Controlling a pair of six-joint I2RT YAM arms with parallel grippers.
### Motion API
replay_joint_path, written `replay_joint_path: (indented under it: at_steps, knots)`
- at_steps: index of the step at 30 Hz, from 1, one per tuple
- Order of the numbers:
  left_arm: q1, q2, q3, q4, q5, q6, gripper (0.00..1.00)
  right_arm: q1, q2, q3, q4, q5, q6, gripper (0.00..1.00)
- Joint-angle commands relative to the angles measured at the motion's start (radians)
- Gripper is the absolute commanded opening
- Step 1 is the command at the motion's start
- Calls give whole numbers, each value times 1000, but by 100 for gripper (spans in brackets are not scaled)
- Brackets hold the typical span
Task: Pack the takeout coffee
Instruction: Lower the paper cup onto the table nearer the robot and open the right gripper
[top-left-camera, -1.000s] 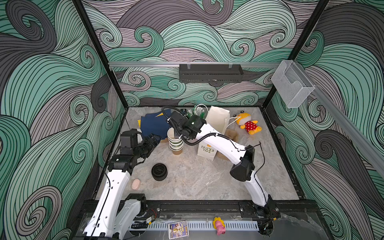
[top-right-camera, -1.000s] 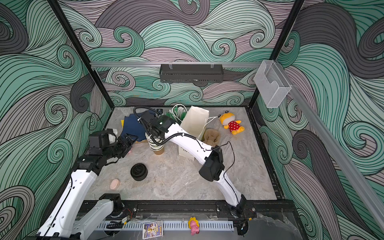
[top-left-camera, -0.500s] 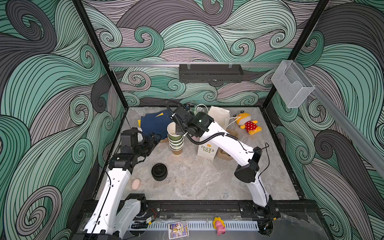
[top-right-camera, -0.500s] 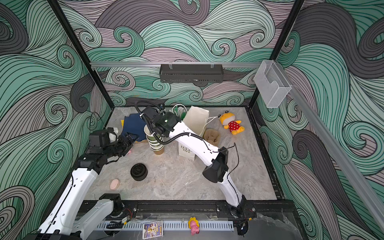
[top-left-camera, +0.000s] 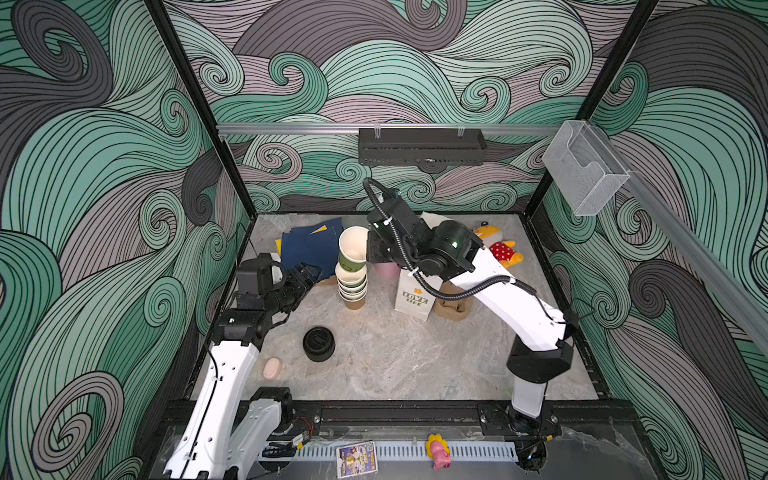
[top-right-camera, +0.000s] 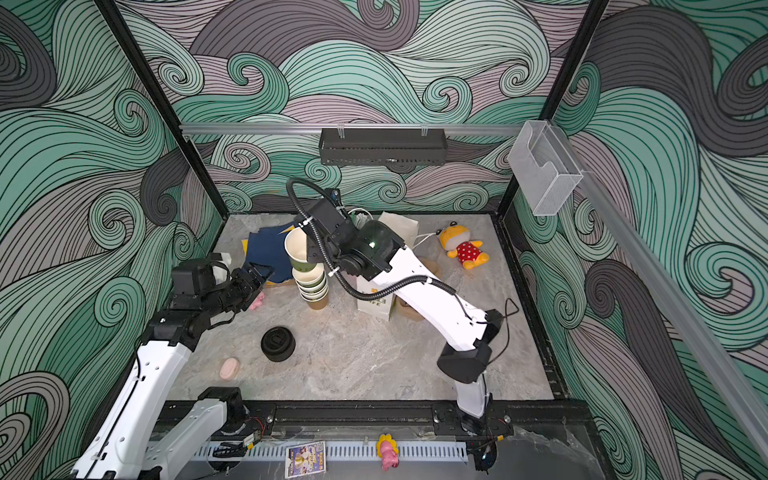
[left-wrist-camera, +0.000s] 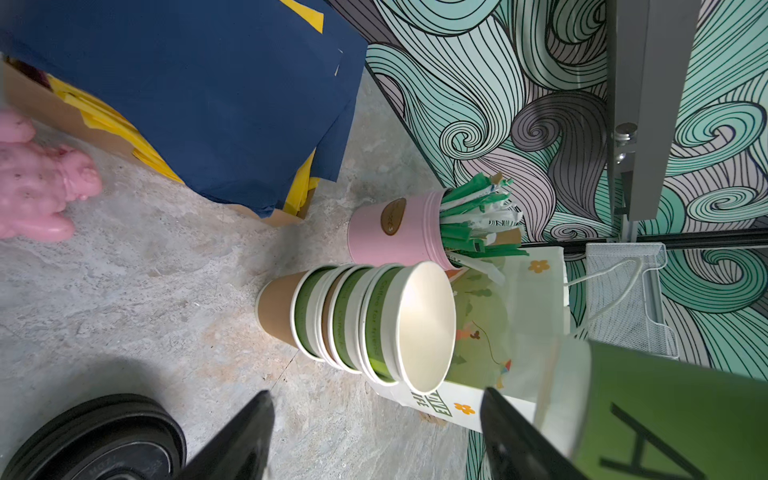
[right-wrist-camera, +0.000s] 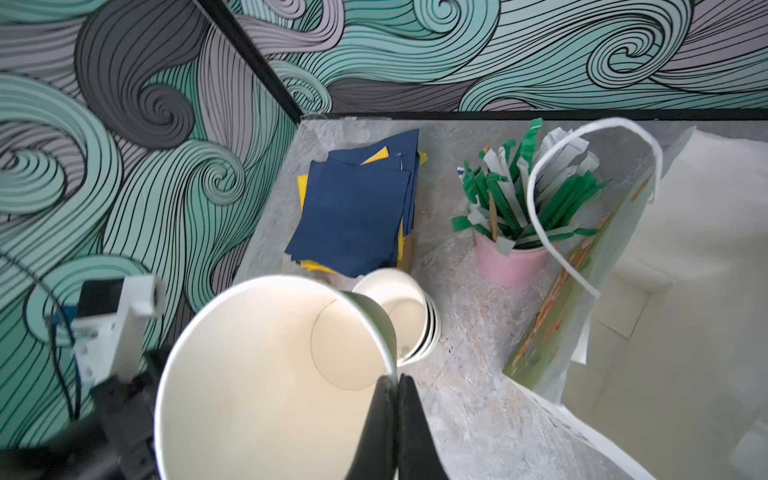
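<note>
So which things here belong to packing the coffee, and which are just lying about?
Job: green cup pinched in the right tool, cup stack, black lids, paper bag.
Lying about: napkins, straw cup, plush toy, pink figurine, pink disc.

One single green cup (top-left-camera: 352, 251), one cup stack (top-left-camera: 352, 286) — one lid pile (top-left-camera: 318, 343), one paper bag (top-left-camera: 411, 297), one straw cup (left-wrist-camera: 390, 232).

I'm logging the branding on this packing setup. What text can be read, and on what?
"LOVE LIFE": on the white paper bag.
"Coffee for frie…", then cut off: green band of the stacked paper cups.
"H": large black letter on the lifted green cup.
Too blurred or small: brown label on the pink straw cup, embossing on the black lids, picture card at the front edge.
</note>
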Motion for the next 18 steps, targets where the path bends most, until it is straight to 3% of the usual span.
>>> replay_joint_path:
  at_steps: [1, 5, 11, 14, 18]
  knots:
    - [4, -43, 2, -76, -54, -22, 81, 54, -109, -225, 93, -18, -100, 0]
    - [4, -102, -29, -146, -128, -31, 81, 126, -281, -589, 329, -74, -122, 0]
    - [6, -186, -63, -255, -227, -79, 83, 198, -403, -962, 540, -79, -116, 0]
    - [6, -218, -79, -302, -263, -93, 83, 201, -399, -1081, 611, -91, -104, 0]
    - [5, -234, -91, -331, -272, -99, 83, 200, -348, -1124, 631, -81, -80, 0]
